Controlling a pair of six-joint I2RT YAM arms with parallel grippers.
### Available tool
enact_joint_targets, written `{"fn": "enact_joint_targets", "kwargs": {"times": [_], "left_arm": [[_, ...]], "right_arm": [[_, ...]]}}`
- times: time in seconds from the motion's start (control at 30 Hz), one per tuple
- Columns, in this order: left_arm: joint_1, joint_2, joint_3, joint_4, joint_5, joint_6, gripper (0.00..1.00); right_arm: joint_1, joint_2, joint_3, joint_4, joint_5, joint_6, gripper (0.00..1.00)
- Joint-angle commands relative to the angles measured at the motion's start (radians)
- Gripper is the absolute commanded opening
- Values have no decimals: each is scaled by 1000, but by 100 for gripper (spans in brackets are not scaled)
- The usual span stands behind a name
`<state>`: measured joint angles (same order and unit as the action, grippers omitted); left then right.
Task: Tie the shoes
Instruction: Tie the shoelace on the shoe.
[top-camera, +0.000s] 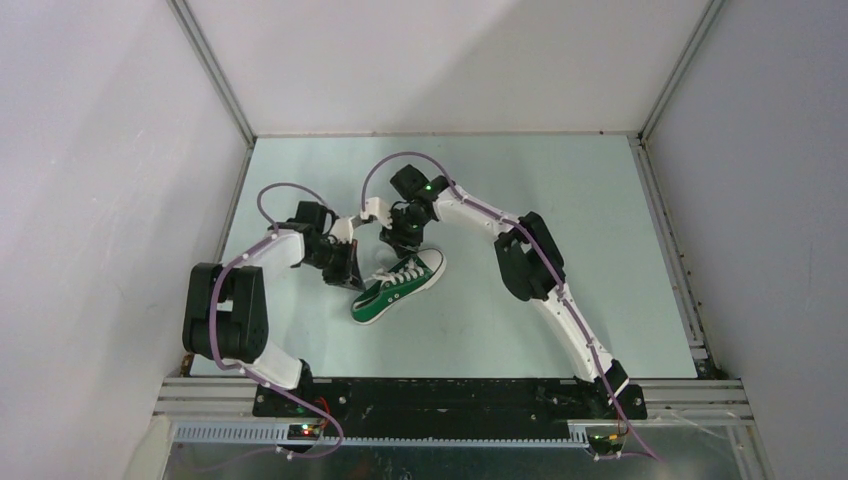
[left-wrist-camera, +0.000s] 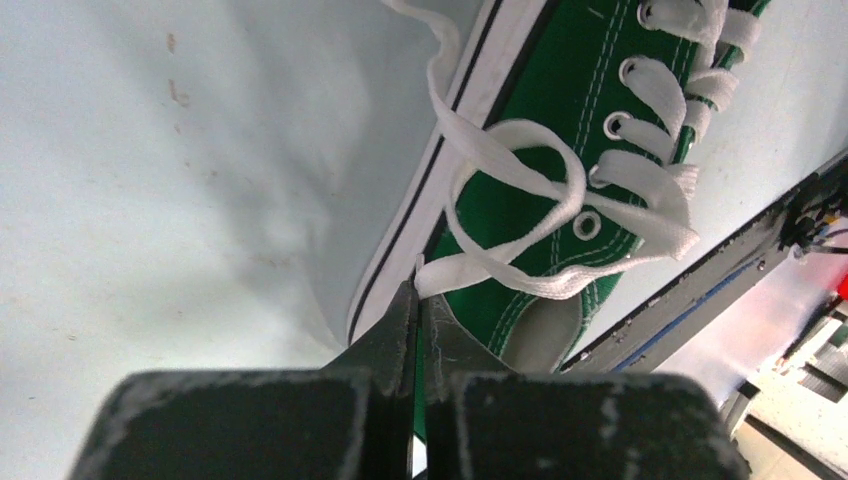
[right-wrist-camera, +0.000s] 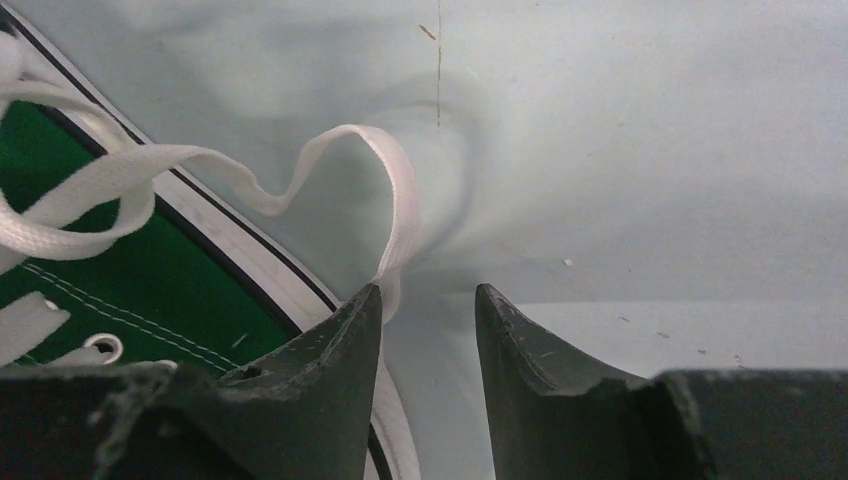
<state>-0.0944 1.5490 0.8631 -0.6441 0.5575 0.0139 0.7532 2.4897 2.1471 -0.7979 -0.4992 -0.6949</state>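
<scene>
The green shoe (top-camera: 398, 288) stands on its sole on the pale table, toe toward the right arm, its white laces loose. My left gripper (top-camera: 350, 272) is at the shoe's heel end. In the left wrist view this gripper (left-wrist-camera: 418, 290) is shut on a white lace (left-wrist-camera: 520, 190) that loops over the green side (left-wrist-camera: 500, 215) near the eyelets. My right gripper (top-camera: 405, 243) hovers over the shoe's far edge. In the right wrist view it (right-wrist-camera: 428, 295) stands open; another lace strand (right-wrist-camera: 400, 200) arches off the shoe (right-wrist-camera: 90, 280) and drops along the inside of the left finger (right-wrist-camera: 345, 340), unpinched.
White walls enclose the table (top-camera: 560, 200) on the left, back and right. A black and metal rail (top-camera: 450, 395) carrying both arm bases runs along the near edge. The two wrists are close together above the shoe.
</scene>
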Motion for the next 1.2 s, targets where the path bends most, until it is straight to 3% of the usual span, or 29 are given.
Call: {"fn": "enact_joint_targets", "kwargs": {"times": [0.0,0.1,0.3,0.57,0.77,0.87,0.93,0.97,1.0,1.17], "left_arm": [[5,1,8,72,4,-6,0],[5,0,2,73,10,-6,0],[9,4,-3,75,17,-6,0],[10,-20,-13,72,8,-7,0],[10,-25,-19,72,8,-7,0],[10,-19,-16,73,8,-7,0],[15,-14,-12,73,12,-7,0],[16,-10,-9,73,12,-6,0],[19,-8,-3,72,13,-7,0],[23,-16,26,74,31,3,0]], "right_arm": [[4,-38,9,-29,-54,102,42],[-36,-126,-54,71,-170,225,43],[-13,-156,-133,136,-184,230,46],[44,-88,-131,182,114,295,47],[61,-83,-153,218,261,349,40],[64,-80,-164,210,287,352,31],[63,-84,-192,208,285,348,20],[60,-91,-208,205,268,337,6],[57,-98,-212,198,262,333,2],[-27,-229,-203,194,220,355,0]]}}
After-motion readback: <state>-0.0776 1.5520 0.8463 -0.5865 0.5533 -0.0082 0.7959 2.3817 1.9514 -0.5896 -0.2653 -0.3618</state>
